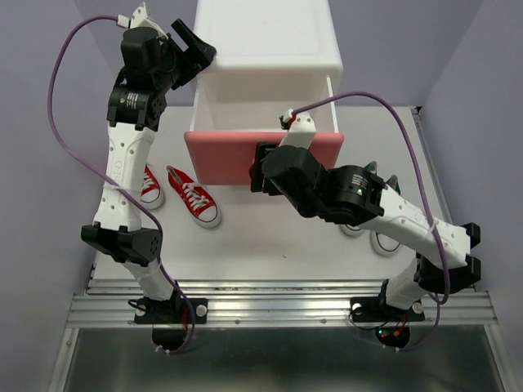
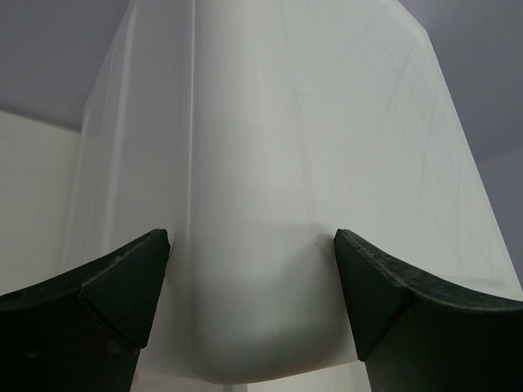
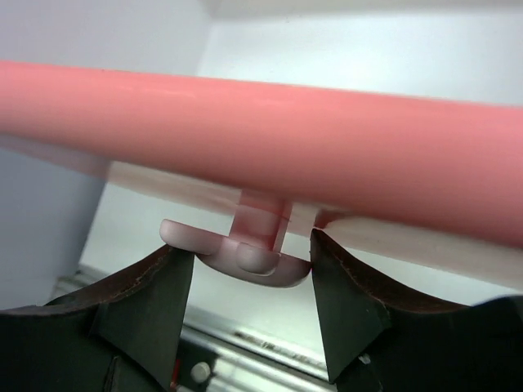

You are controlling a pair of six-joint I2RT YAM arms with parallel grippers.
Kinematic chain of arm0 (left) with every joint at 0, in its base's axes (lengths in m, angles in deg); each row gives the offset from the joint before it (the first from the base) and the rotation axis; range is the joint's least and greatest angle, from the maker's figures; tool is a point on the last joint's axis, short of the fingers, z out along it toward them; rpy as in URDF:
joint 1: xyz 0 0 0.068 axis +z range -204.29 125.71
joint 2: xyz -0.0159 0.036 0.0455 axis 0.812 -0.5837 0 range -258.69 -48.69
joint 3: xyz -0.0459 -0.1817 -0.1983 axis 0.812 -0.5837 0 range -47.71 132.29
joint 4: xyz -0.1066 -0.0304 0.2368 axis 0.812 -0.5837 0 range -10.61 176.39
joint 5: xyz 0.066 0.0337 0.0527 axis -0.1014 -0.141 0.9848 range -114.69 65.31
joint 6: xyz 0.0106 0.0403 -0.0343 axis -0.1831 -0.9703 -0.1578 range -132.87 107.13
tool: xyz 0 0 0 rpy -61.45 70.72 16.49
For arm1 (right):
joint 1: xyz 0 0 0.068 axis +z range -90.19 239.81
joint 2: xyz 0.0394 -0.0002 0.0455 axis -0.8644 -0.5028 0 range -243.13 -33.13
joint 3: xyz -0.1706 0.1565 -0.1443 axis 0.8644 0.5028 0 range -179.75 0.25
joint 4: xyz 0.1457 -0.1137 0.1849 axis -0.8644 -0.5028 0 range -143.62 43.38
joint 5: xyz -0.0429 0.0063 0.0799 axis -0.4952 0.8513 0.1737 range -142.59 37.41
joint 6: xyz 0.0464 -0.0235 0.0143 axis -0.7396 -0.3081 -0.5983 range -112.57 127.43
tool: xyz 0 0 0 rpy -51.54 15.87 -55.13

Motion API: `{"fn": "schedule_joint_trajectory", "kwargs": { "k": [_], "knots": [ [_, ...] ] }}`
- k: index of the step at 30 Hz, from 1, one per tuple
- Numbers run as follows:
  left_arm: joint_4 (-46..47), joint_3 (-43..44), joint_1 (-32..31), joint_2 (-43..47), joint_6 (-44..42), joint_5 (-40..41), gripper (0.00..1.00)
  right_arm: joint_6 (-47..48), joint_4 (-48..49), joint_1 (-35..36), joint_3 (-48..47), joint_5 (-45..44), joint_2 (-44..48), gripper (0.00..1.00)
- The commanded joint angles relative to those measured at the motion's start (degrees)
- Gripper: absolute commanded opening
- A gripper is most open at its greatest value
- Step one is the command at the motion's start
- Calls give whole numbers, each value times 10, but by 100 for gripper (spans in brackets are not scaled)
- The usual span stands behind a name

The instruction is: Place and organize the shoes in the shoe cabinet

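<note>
White cabinet (image 1: 270,41), pink drawer (image 1: 221,155) open, red sneakers (image 1: 192,196)

Lavender walls (image 1: 458,49), white tabletop (image 1: 270,245), aluminium rail (image 1: 278,306) in front

From above and behind the arm bases we look down on the desk (image 1: 270,245). Left wrist view faces the shoe cabinet (image 2: 270,204) corner, very close. Right wrist view sits just above its pink drawer front (image 3: 261,131). All three share the cabinet.
</note>
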Motion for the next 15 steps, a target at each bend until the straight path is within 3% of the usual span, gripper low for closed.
{"fn": "schedule_joint_trajectory", "kwargs": {
  "k": [1,8,15],
  "knots": [
    [-119,-18,-20,-17,-24,11,91,-112,-3,40,15,92,34,1],
    [-108,-53,-30,5,-17,33,91,-176,-5,113,63,100,62,1],
    [-94,-85,-34,22,-11,39,91,-225,-62,140,73,99,87,1]
  ]
}}
